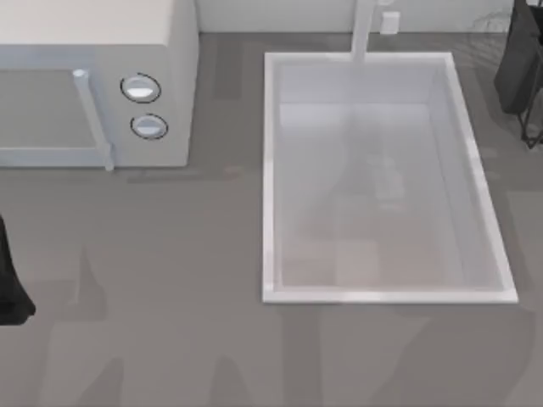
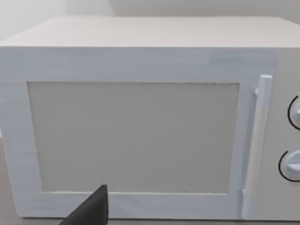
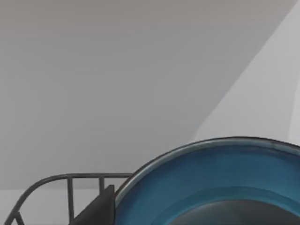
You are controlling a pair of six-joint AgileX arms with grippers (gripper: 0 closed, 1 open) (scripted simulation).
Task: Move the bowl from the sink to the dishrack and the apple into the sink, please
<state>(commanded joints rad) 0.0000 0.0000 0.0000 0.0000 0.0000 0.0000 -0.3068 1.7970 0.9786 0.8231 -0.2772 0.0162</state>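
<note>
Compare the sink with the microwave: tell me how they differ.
The sink is an open recessed basin; the microwave is a closed box standing on the counter. The sink has an upright faucet at its far rim; the microwave has a bar handle and two round knobs. Both are white and rectangular.

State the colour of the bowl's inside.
Glossy teal-blue inside the round deep bowl, with a thin dark rim; best seen in the right wrist view.

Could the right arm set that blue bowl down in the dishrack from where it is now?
Probably yes. In the right wrist view the bowl sits right up against the camera, with the wire dishrack just beyond it. From above, the right arm is out of view, but in the wrist view nothing stands between.
</note>
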